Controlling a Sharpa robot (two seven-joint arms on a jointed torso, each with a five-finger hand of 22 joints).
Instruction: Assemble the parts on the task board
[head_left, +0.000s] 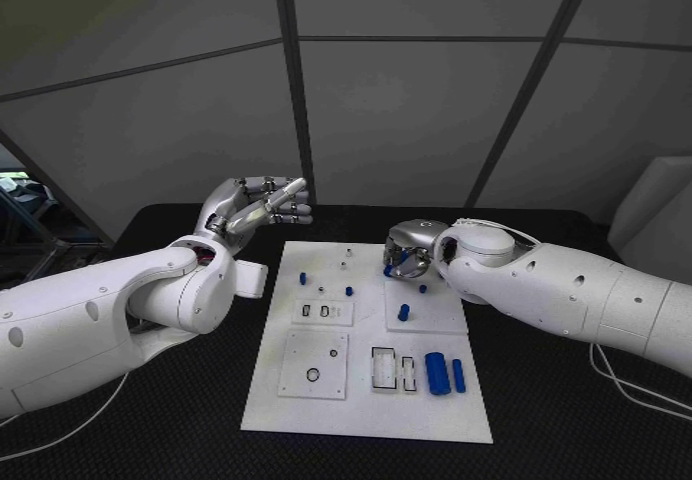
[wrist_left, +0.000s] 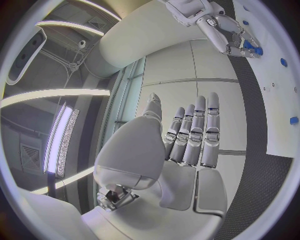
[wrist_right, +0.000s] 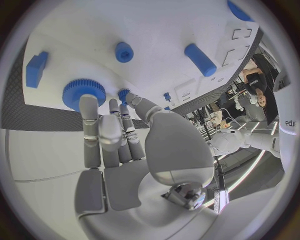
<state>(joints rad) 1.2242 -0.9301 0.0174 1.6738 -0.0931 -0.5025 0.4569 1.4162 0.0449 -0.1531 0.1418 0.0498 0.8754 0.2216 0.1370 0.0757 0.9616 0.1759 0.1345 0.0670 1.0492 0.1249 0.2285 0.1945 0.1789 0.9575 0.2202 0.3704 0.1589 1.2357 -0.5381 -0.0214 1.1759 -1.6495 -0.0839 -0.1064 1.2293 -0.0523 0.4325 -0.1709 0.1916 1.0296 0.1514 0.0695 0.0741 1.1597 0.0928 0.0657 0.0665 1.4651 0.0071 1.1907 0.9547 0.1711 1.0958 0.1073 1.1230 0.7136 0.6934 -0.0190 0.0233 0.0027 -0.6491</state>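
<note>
- The black table (head_left: 577, 420) has a woven, textured top; grey wall panels with dark seams stand behind it.
- The task board (head_left: 375, 410), a white plate, lies in the middle of the table.
- Blue parts rest on the board: two cylinders (head_left: 437, 373) lie side by side near its front right corner, and small pegs (head_left: 306, 278) stand toward its far left.
- The left hand (head_left: 264, 206) is raised off the board's far left corner, fingers straight and together, holding nothing.
- The right hand (head_left: 410, 252) is at the board's far edge, fingertips (wrist_right: 89, 102) down at a blue gear (wrist_right: 83, 91); whether it grips the gear I cannot tell.
</note>
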